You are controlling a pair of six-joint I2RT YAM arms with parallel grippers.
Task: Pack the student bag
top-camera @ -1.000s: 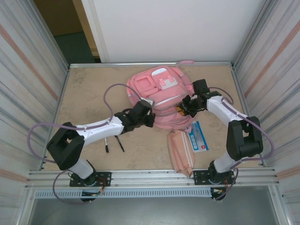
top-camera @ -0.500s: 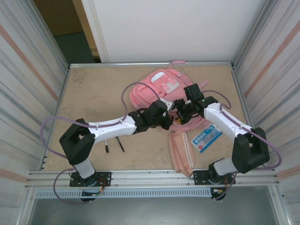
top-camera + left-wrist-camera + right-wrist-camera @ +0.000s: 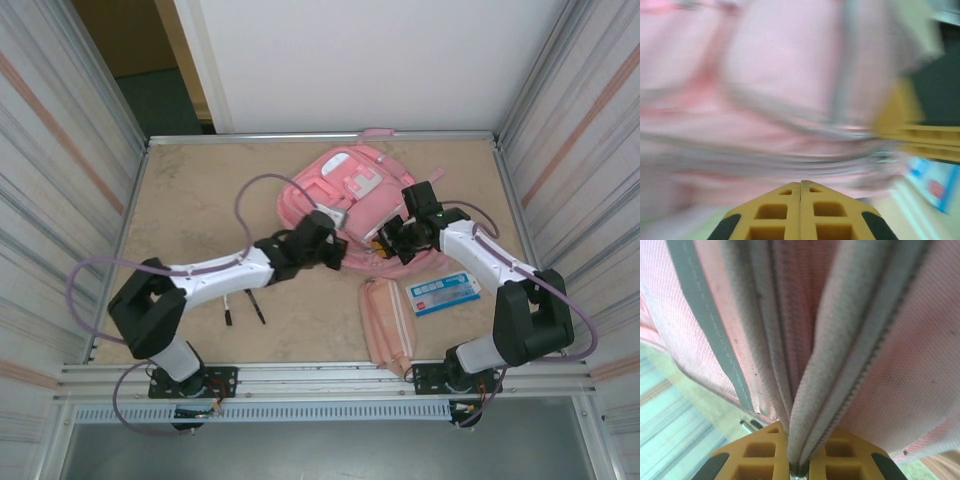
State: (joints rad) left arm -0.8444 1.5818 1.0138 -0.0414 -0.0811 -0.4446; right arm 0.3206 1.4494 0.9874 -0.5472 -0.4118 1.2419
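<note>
The student bag (image 3: pixel 345 195), a big soft pink backpack with pale zip stripes, lies flat at the back middle of the table. My right gripper (image 3: pixel 386 243) is at its near right edge. In the right wrist view the right gripper (image 3: pixel 799 437) is shut on a fold of the bag's pale zip edge (image 3: pixel 840 365), which runs down between the yellow fingers (image 3: pixel 757 450). My left gripper (image 3: pixel 336 252) sits at the bag's near edge. Its yellow jaws (image 3: pixel 800 186) are pressed together with nothing seen between them, right in front of the blurred pink fabric (image 3: pixel 780 75).
A small oblong pink pencil case (image 3: pixel 386 322) lies in front of the bag. A blue and white card (image 3: pixel 444 293) rests to its right. Two dark pens (image 3: pixel 243 308) lie under the left forearm. Metal walls close in both sides, and a white wall the back.
My right gripper has gone from open to shut on the bag's zip edge. The left arm has pulled back to the left. The bag and the blue card have shifted a little.
</note>
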